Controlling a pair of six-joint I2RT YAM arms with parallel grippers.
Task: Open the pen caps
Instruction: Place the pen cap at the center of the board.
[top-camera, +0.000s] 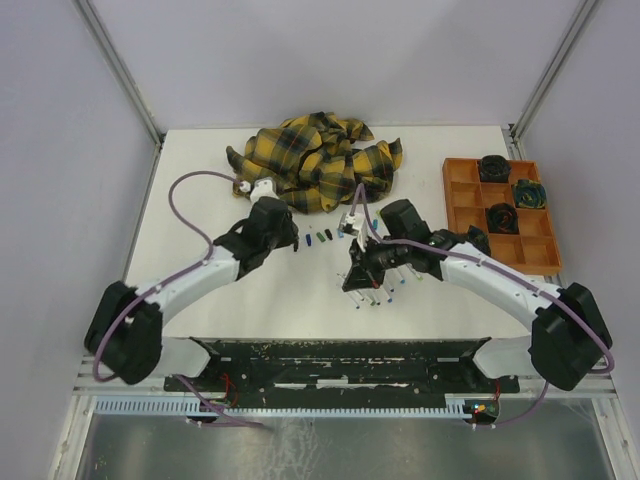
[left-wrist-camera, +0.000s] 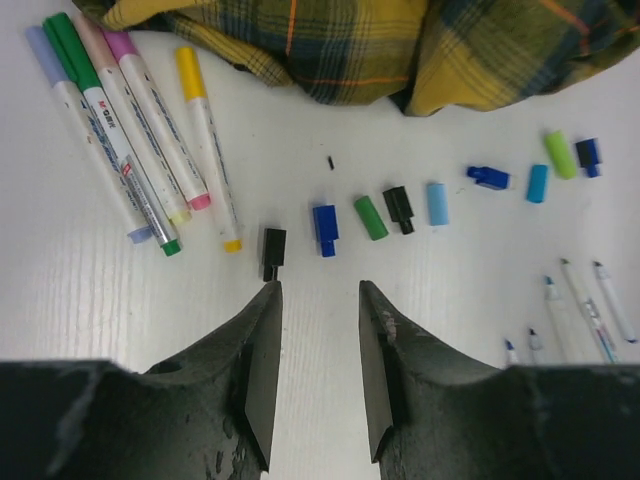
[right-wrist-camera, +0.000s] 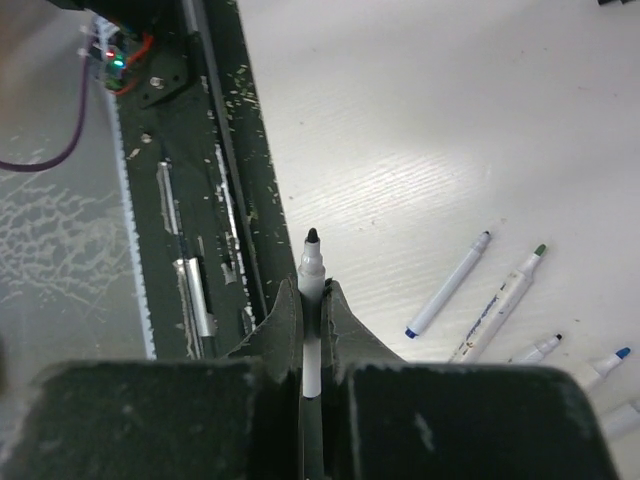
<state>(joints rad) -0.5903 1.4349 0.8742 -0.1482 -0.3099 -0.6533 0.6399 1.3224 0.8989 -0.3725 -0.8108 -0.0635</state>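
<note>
Parted left fingers (left-wrist-camera: 258, 365) just short of black cap (left-wrist-camera: 272, 250) (untouched)

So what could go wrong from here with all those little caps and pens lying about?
1. The loose caps sit close ahead of the open left jaws; a low move could knock the black cap or blue cap away.
2. The right jaws pinch an uncapped pen, its dark tip bare, which might smear the table or slip.

Small dark print along barrel of green-capped pen (left-wrist-camera: 103, 112), beside red mark; too blurred to read. Nothing else legible.
</note>
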